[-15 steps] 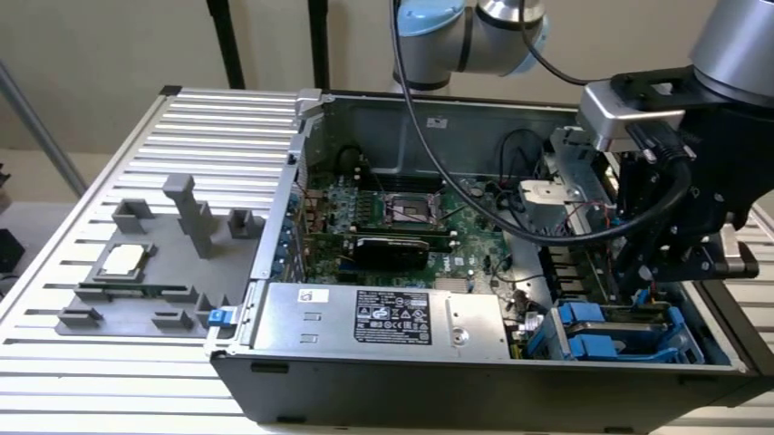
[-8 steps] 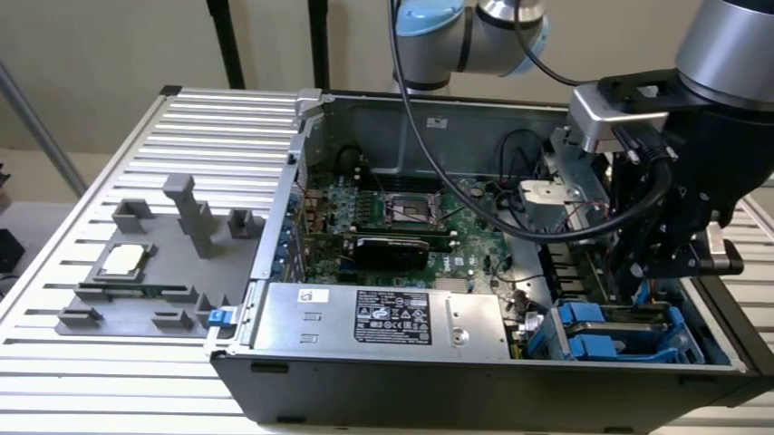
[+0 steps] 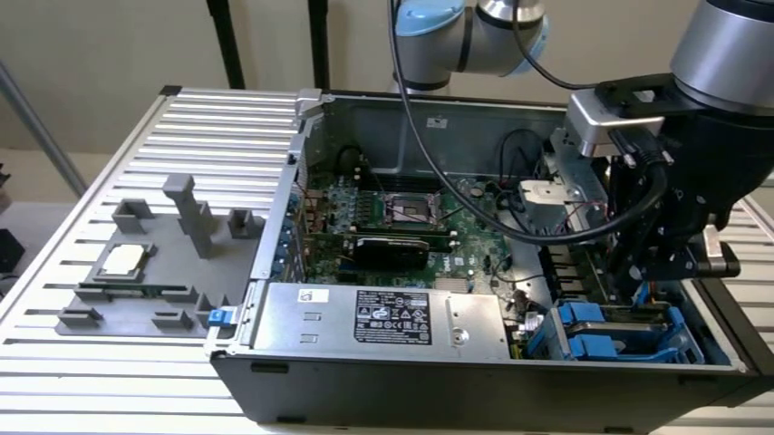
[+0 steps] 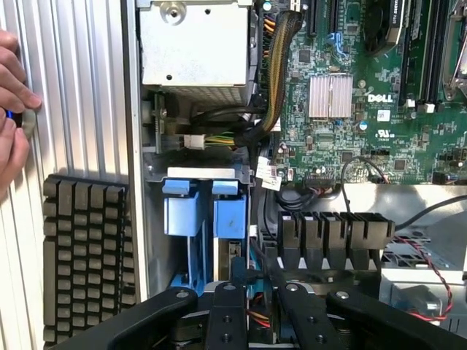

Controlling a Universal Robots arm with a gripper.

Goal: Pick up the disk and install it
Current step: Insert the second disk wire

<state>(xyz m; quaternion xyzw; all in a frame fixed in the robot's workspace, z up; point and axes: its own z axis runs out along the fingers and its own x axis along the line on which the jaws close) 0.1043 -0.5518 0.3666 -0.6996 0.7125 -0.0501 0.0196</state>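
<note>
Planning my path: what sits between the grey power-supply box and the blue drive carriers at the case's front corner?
In the exterior view, some cabling sits in the gap between the power-supply box and the blue carriers.

"DELL" is printed in white on the green motherboard (image 4: 365, 109), beside a silver heatsink (image 4: 330, 95). The black label (image 3: 393, 317) on the grey power-supply box (image 3: 375, 317) is printed in white, but it cannot be read.

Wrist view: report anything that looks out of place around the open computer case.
A person's hand reaches in at the edge, over the ribbed table beside the case, pinching something small and blue. Inside the case, the blue drive carriers stand upright in their bay; nothing there looks askew or damaged.
</note>
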